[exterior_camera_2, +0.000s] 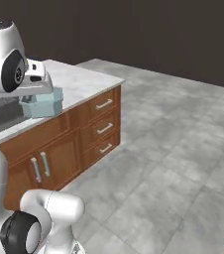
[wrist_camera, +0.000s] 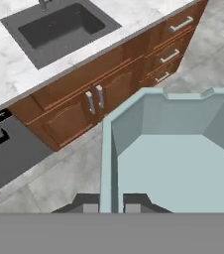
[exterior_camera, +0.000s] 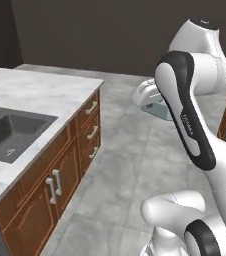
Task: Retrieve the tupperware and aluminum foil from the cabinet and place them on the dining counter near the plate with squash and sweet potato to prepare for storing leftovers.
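Hand view: claw (wrist_camera: 111,204) pinches the tupperware (wrist_camera: 176,163) by one wall, carrying it level above the floor toward the desk (wrist_camera: 15,64).

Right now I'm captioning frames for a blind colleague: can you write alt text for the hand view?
The tool grips one wall of the pale blue-grey tupperware, which is empty. Beyond it are the dining counter with its dark sink, wooden cabinet doors and drawers with metal handles, and a grey tiled floor.
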Robot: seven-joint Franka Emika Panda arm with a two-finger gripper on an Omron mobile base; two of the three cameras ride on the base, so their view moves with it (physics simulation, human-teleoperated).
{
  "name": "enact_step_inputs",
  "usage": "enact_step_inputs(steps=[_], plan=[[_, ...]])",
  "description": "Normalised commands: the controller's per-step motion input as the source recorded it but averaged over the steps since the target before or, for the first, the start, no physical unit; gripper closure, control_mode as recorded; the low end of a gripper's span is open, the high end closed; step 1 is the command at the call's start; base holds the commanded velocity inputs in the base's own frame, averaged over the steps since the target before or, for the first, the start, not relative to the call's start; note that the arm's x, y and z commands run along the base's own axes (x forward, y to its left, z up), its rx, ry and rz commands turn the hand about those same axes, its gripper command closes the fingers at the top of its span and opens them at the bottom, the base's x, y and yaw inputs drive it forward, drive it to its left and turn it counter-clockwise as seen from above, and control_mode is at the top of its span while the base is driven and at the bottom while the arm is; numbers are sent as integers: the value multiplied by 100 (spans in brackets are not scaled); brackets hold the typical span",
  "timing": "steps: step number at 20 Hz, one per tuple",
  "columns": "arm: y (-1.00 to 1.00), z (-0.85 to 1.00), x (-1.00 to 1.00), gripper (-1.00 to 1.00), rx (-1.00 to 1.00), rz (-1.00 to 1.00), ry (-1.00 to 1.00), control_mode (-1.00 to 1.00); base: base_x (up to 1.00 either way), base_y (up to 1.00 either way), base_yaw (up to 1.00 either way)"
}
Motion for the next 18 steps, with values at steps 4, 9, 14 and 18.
enact_step_inputs(steps=[4,9,14,18], plan=[[0,0,0,100,0,0,0,100,96,41,-57],[0,0,0,100,0,0,0,100,94,40,-57],[0,0,0,100,0,0,0,100,99,39,-56],[0,0,0,100,0,0,0,100,100,44,-48]])
